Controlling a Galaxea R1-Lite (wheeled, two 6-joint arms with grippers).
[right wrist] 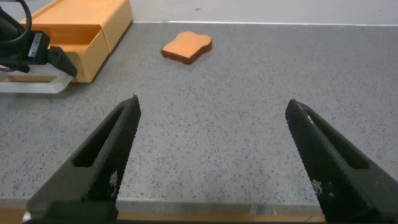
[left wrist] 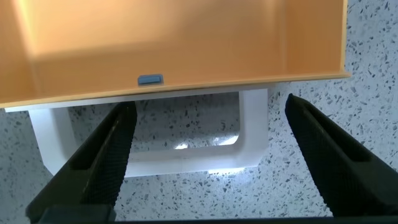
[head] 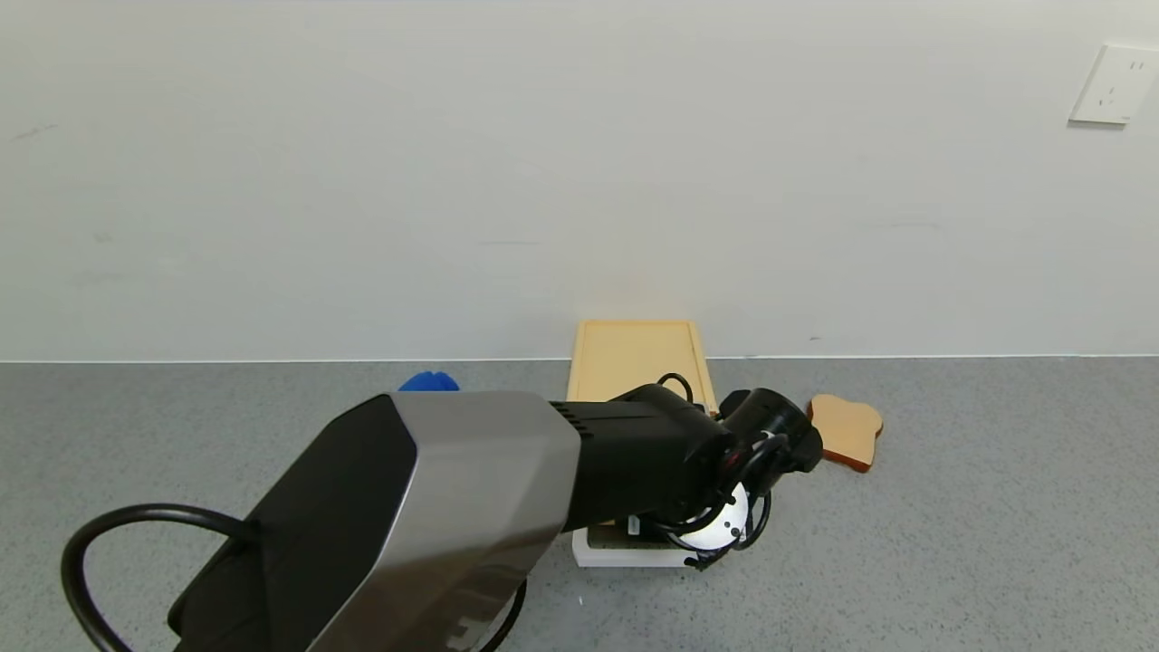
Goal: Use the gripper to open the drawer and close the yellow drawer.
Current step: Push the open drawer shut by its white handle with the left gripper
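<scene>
Left gripper [left wrist: 208, 162] hangs over the drawer's white handle [left wrist: 252, 134], fingers [left wrist: 102, 162] spread wide apart, one over the loop, the other beyond its right end, and touching nothing. Just ahead of the tips lies the drawer [left wrist: 186, 43] itself, its pale yellow floor bare apart from a small blue tab at the front edge. From the right wrist view the tray stands pulled part-way out of its box [right wrist: 93, 18], so the opening half looks done. What is left, by my reading, is the closing: the tips need to come down against the handle or the drawer's front and push it back toward the wall until it sits flush.

Right gripper [right wrist: 208, 155] is parked well off to the side over the counter [right wrist: 249, 93], its fingers also wide apart and empty. Beyond it, near the box, lies a toast slice [right wrist: 186, 47].
</scene>
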